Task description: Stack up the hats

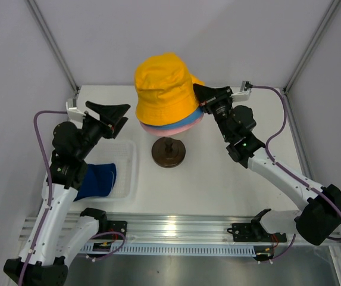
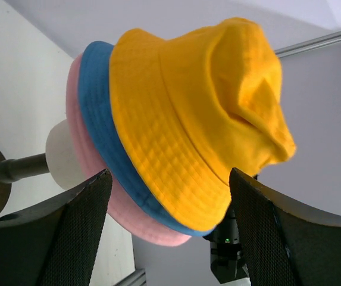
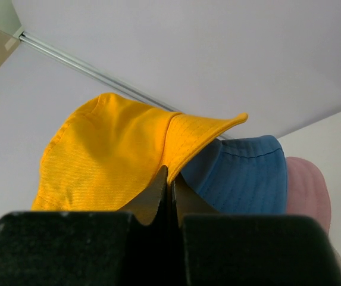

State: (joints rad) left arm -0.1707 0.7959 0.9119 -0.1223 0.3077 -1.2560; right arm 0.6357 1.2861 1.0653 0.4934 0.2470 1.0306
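The yellow hat [image 1: 164, 86] sits on top of the light blue hat [image 1: 187, 124] and the pink hat [image 1: 151, 128], all stacked on the beige head form above its brown base [image 1: 169, 152]. My right gripper [image 1: 199, 96] is shut on the yellow hat's brim at the stack's right side; the right wrist view shows the brim [image 3: 203, 128] pinched between the closed fingertips [image 3: 158, 187]. My left gripper [image 1: 121, 117] is open and empty, left of the stack. The left wrist view shows the yellow hat [image 2: 200, 119] beyond its spread fingers [image 2: 87, 208]. The dark navy hat [image 1: 97, 180] lies in the tray.
The clear plastic tray [image 1: 128, 173] lies at the near left under my left arm. The beige head form [image 2: 60, 156] and its stem show below the pink hat [image 2: 81, 143]. White enclosure walls stand at the back and both sides.
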